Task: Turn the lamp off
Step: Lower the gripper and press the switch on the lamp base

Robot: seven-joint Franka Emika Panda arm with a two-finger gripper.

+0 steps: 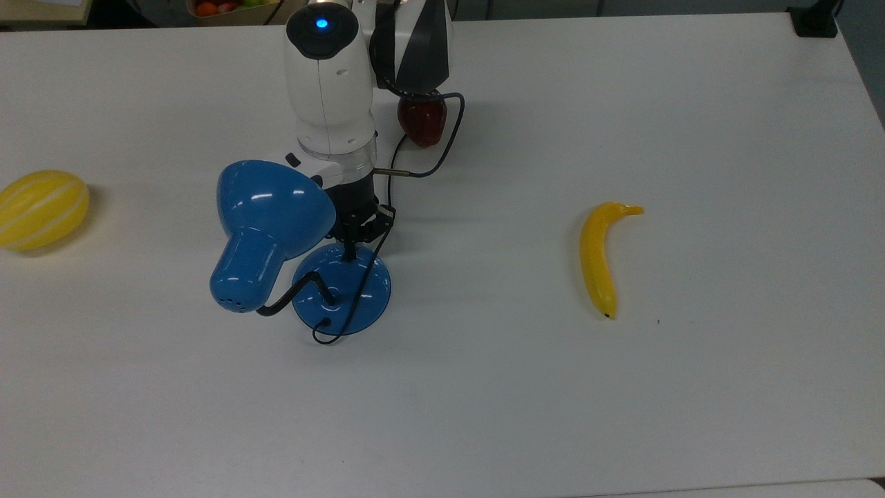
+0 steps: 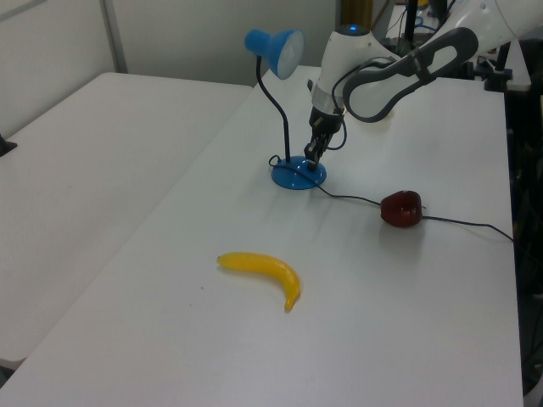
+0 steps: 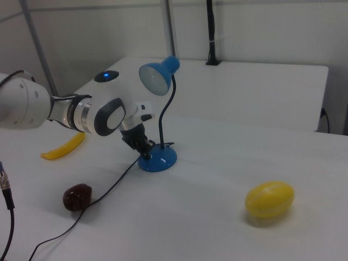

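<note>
The blue lamp stands at the top view's left-centre, unlit: its bell shade leans over the round blue base on a black bent neck. The shade and base also appear in the left view, and the shade and base in the right view. My gripper points down with its fingers shut, tips resting on the base's far edge where a small black part sits. From the sides the gripper also touches the base.
A banana lies to the top view's right. A yellow melon sits at the top view's left edge. A dark red fruit lies behind the arm, with the black cord running past it. A black clamp is at the far right corner.
</note>
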